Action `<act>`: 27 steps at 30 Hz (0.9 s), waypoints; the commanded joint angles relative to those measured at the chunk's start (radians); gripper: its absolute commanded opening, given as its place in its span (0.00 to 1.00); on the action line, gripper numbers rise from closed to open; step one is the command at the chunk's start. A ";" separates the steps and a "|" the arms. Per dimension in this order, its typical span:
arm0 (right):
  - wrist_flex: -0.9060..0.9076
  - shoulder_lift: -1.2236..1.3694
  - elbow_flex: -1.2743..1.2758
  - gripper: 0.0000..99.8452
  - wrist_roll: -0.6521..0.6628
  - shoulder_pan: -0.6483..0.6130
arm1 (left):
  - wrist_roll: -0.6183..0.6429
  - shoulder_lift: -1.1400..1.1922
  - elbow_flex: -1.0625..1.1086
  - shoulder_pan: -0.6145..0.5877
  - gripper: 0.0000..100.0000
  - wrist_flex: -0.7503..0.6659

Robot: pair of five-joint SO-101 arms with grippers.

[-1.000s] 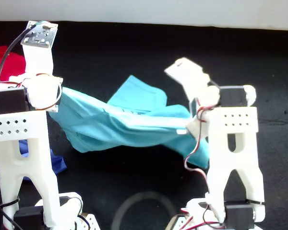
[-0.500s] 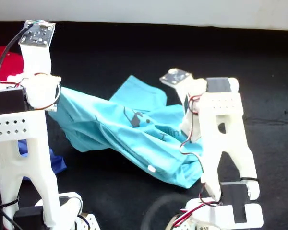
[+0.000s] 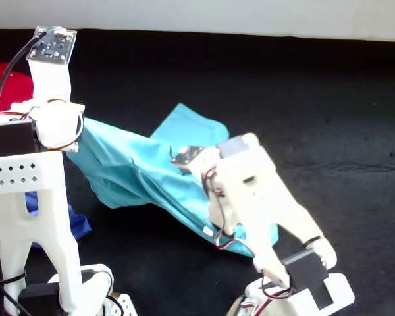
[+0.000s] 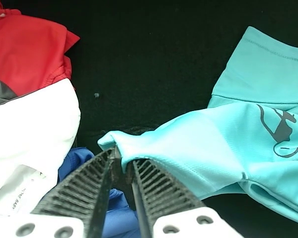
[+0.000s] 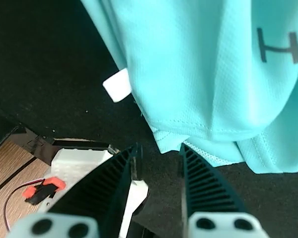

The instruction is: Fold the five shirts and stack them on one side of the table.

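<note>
Black worktop (image 3: 329, 99) under both arms. Left gripper (image 4: 121, 159) pinched tight on a corner of the teal shirt (image 3: 131, 168). Right gripper (image 5: 158, 148) slightly parted, holding nothing, just off the shirt's hem beside a small white tag (image 5: 117, 85). Teal shirt crumpled mid-worktop, stretched between the arms. Heaped near the left gripper: red shirt (image 4: 30, 49), white shirt (image 4: 35, 129), blue shirt (image 4: 77, 166).

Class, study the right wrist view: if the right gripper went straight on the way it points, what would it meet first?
Most likely the hemmed edge of the teal shirt, lying just past the open right gripper. Depth is unclear, so it might touch the black table beneath instead.
</note>
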 commanded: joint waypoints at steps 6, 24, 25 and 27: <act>-0.259 -0.002 0.157 0.19 -0.080 -0.048 | -0.005 -0.004 -0.027 0.013 0.01 -0.014; -0.392 -0.013 0.252 0.01 -0.077 -0.044 | -0.005 -0.004 -0.027 0.013 0.01 -0.012; -0.387 -0.013 0.252 0.01 -0.077 -0.044 | -0.005 -0.004 -0.027 0.013 0.01 -0.012; -0.375 -0.013 0.252 0.01 -0.077 -0.044 | -0.005 -0.004 -0.027 0.013 0.01 -0.012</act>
